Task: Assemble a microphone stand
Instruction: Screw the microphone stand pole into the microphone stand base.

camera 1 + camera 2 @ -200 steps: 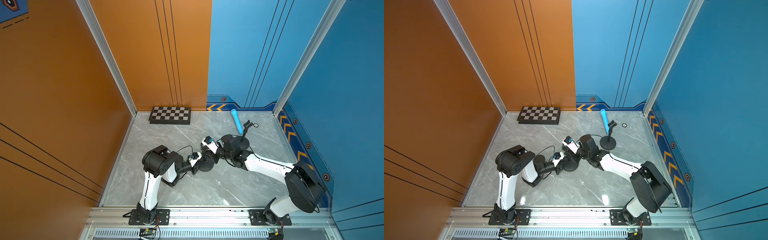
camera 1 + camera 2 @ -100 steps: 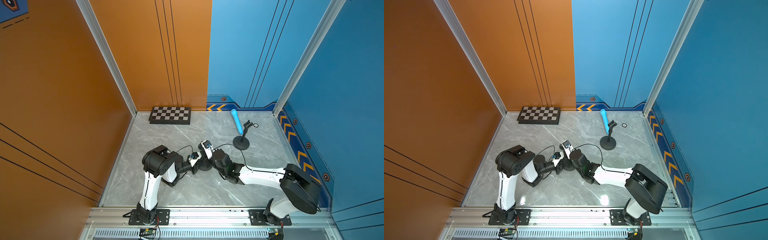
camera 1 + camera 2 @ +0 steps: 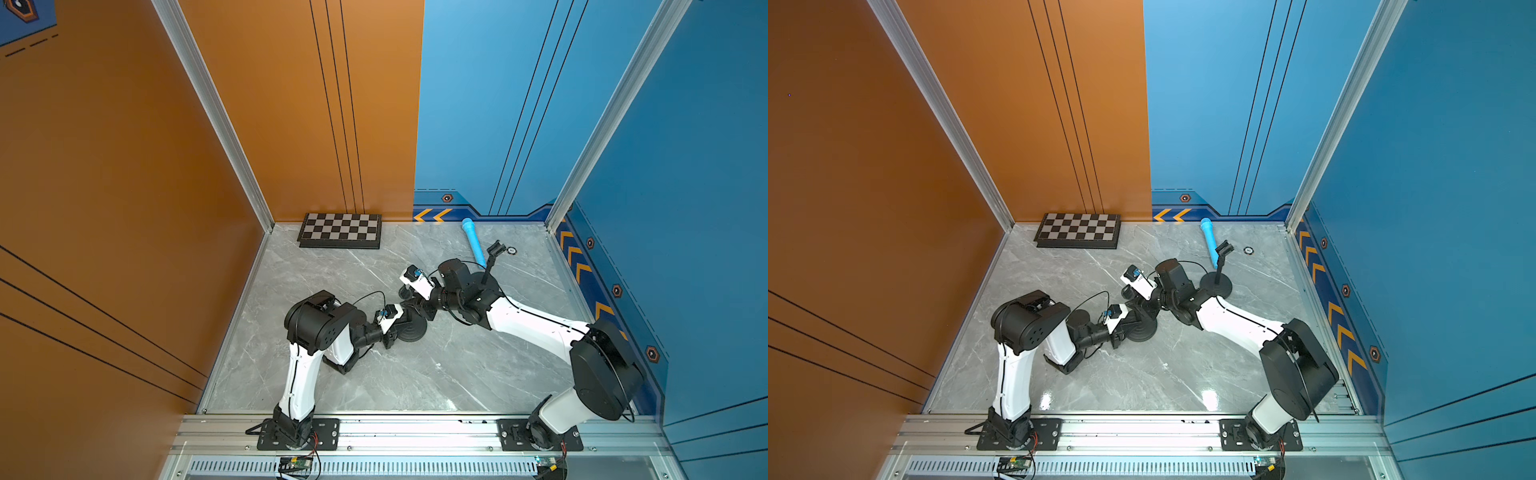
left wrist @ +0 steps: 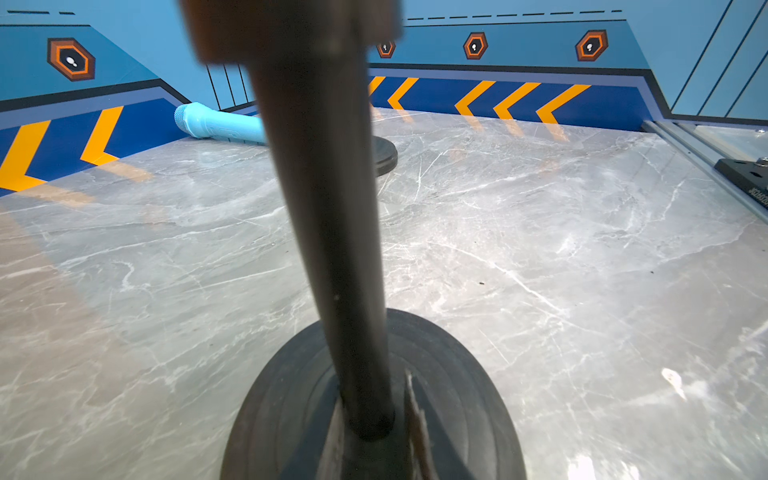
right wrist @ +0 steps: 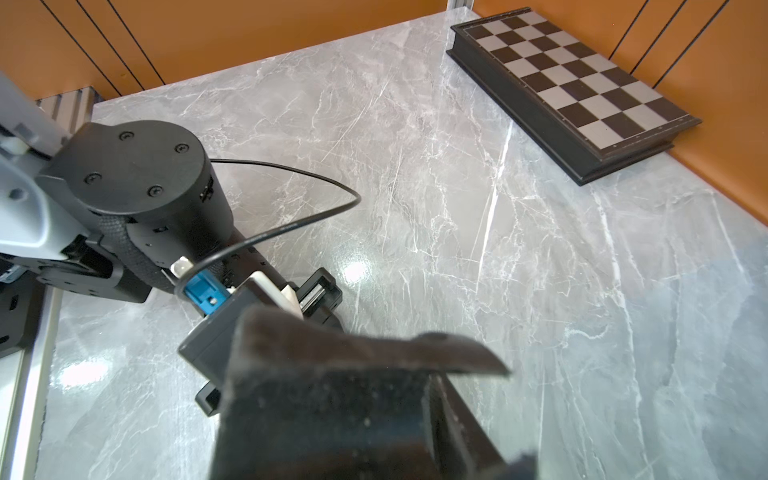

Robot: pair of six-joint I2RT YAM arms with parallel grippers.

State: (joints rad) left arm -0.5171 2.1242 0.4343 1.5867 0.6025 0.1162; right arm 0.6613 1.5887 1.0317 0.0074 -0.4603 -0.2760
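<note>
Near the middle of the tabletop (image 3: 415,382): black round base (image 3: 413,332) with a thin pole (image 4: 332,208) rising from its centre. Held by the left gripper (image 3: 398,326), jaws closed on the pole just above the base. At the pole's upper end, right gripper (image 3: 419,308); impossible to tell whether clamped or slack. Further back on the right, second stand (image 3: 1219,270) upright with a clip on top, blue microphone (image 3: 473,243) lying just beside it. Against the back wall, chessboard (image 3: 340,230).
</note>
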